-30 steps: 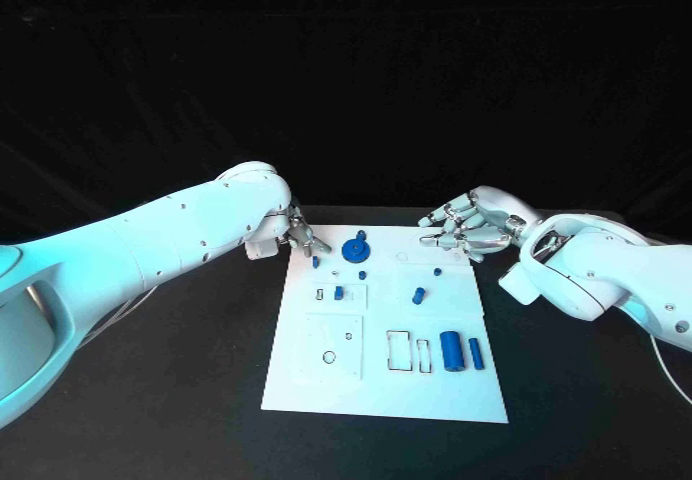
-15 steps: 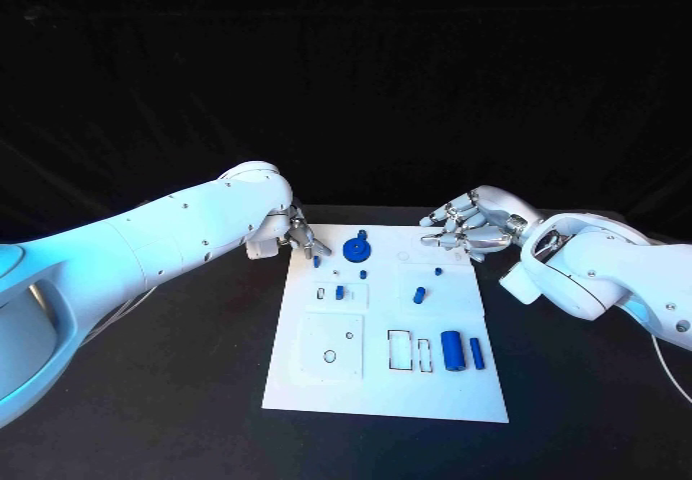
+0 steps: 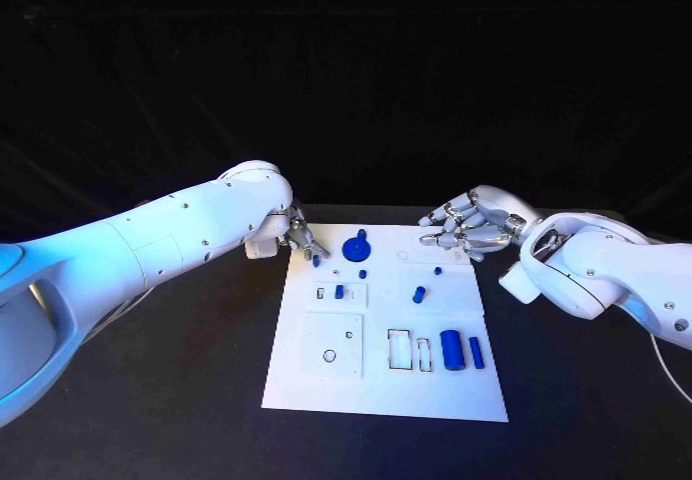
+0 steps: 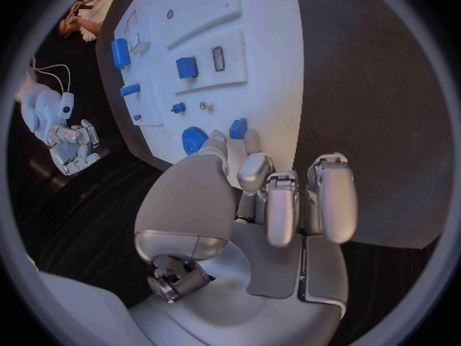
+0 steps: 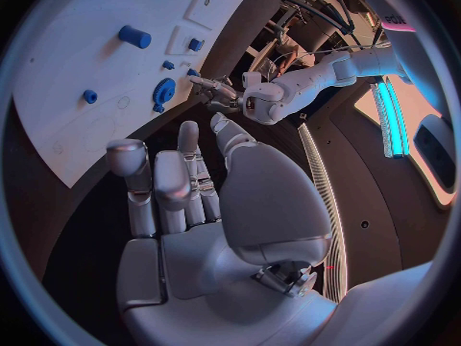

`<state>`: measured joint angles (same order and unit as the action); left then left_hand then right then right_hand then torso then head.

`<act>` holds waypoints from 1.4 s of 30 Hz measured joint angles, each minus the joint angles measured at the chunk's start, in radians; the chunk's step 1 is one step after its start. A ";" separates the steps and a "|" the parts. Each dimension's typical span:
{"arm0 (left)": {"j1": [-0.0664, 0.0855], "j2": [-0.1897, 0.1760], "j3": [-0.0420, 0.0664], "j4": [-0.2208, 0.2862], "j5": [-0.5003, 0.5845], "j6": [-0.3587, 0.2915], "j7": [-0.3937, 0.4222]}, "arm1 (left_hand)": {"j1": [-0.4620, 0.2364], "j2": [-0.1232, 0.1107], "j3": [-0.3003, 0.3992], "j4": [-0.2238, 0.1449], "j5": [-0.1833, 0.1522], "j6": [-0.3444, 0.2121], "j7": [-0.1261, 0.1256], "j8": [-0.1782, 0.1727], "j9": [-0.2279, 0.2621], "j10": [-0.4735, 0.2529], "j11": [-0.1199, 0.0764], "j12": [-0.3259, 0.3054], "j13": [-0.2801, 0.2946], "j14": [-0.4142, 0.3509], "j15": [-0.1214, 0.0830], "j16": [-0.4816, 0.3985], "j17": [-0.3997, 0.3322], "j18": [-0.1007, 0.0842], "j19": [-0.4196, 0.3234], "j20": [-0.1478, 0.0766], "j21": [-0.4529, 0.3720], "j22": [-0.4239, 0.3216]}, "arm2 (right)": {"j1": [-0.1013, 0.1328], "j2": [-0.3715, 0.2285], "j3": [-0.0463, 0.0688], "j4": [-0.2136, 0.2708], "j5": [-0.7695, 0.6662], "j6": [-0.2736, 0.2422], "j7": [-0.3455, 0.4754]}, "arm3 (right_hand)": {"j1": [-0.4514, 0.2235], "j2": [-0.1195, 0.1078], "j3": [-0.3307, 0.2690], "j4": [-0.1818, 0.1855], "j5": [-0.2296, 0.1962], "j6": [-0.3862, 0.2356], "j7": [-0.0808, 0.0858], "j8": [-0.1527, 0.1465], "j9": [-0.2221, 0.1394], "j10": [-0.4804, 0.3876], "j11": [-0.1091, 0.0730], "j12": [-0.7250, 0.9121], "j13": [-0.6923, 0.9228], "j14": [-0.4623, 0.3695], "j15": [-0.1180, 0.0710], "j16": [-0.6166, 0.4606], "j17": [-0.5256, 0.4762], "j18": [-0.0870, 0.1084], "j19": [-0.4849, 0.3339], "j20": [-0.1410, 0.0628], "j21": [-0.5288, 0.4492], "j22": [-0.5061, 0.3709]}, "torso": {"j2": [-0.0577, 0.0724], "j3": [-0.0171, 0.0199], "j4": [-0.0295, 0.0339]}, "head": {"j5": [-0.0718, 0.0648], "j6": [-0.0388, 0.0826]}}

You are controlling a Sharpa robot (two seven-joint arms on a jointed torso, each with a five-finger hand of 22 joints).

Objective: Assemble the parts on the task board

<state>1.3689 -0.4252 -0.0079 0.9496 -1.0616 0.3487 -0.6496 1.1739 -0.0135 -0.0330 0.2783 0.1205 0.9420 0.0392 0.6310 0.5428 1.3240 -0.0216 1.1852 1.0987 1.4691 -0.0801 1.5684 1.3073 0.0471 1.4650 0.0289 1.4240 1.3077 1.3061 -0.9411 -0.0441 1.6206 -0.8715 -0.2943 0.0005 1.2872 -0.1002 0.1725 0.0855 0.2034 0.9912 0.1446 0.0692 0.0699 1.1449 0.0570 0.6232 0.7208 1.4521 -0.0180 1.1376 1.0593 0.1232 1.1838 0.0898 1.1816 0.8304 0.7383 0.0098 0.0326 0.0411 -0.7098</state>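
The white task board (image 3: 382, 385) lies mid-table with several blue parts on it. A small blue peg (image 3: 316, 260) stands near the board's far left edge, beside a blue gear (image 3: 358, 247). My left hand (image 3: 300, 240) is just behind that peg. In the left wrist view the thumb and one fingertip (image 4: 252, 141) reach out on either side of the peg (image 4: 237, 128), with the gear (image 4: 195, 139) close by; I cannot tell whether they touch it. My right hand (image 3: 464, 232) hovers over the board's far right corner, fingers apart and holding nothing.
More blue parts sit further down the board: two short pegs (image 3: 339, 292) (image 3: 418, 295), a thick cylinder (image 3: 451, 350) and a slim bar (image 3: 476, 351) near the right edge. Rectangular recesses (image 3: 400, 350) lie beside them. Black table surrounds the board.
The fingers of my left hand have edged a little closer to the small blue peg. The right hand and the parts have stayed where they were.
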 measured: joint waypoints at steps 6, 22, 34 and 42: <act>0.000 0.002 0.000 0.000 0.000 0.009 0.000 | 0.014 0.007 0.000 0.000 0.000 0.000 0.000 0.005 0.004 0.000 0.000 0.000 0.000 -0.002 -0.002 0.000 0.000 0.000 0.000 0.000 0.004 0.000 | 0.000 0.000 0.000 0.000 0.000 0.002 -0.001 | 0.000 0.000 0.000 0.000 0.000 0.000 0.000 0.000 0.001 0.000 0.000 0.000 0.000 0.000 0.000 0.000 0.000 0.000 0.000 0.000 0.000 0.000 | 0.000 -0.0001 0.0002 | 0.000 0.000; 0.001 0.003 0.000 -0.004 0.014 -0.004 0.020 | 0.238 0.063 0.168 -0.098 0.013 -0.051 0.000 -0.016 -0.004 -0.013 -0.009 -0.025 -0.026 -0.003 -0.011 0.000 0.001 0.000 0.004 -0.011 0.004 0.000 | 0.000 0.001 0.000 0.001 -0.001 0.004 -0.003 | 0.000 0.000 0.000 0.000 0.000 0.000 0.000 0.000 0.001 0.000 0.000 0.000 0.000 0.000 0.000 0.000 0.000 0.000 0.000 0.000 0.000 0.000 | 0.000 -0.0004 0.0009 | -0.001 -0.002; 0.000 -0.002 -0.003 -0.003 0.053 -0.014 0.037 | 0.152 -0.074 0.485 -0.046 0.013 -0.054 0.015 -0.010 0.020 -0.018 0.000 -0.059 -0.063 -0.002 -0.008 0.000 0.001 0.000 0.002 -0.009 0.004 0.000 | 0.000 0.002 0.000 0.001 -0.002 0.006 -0.003 | -0.001 0.001 -0.003 0.003 0.000 0.000 0.000 0.004 0.001 0.000 0.000 0.000 -0.001 0.000 0.000 0.000 0.001 0.000 0.000 0.000 0.000 -0.001 | -0.001 -0.0002 0.0009 | 0.003 -0.005; 0.000 -0.068 -0.005 0.092 0.088 -0.049 0.052 | 0.103 -0.123 0.565 -0.073 0.043 -0.052 0.016 0.012 0.038 0.004 -0.003 -0.049 -0.049 -0.002 -0.008 0.000 0.001 0.000 0.002 -0.009 0.005 0.000 | 0.000 0.000 0.000 0.002 -0.002 0.007 -0.004 | -0.004 0.004 -0.006 0.000 0.004 0.000 0.000 0.004 0.000 0.000 0.000 0.000 -0.001 0.000 0.000 0.000 0.001 0.000 0.000 0.000 0.000 -0.001 | -0.001 0.0012 0.0008 | 0.007 -0.004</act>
<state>1.3694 -0.4934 -0.0126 1.0421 -0.9738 0.2994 -0.5981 1.2768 -0.1365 0.5322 0.2048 0.1632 0.8904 0.0552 0.6426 0.5807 1.3279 -0.0251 1.1360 1.0494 1.4668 -0.0884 1.5684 1.3078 0.0471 1.4667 0.0199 1.4295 1.3075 1.3059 -0.9410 -0.0442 1.6225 -0.8734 -0.2869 -0.0036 1.2831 -0.0961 0.1670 0.0856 0.2073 0.9912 0.1445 0.0732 0.0704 1.1449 0.0571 0.6232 0.7197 1.4522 -0.0180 1.1376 1.0603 0.1232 1.1838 0.0898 1.1816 0.8292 0.7374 0.0110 0.0334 0.0477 -0.7138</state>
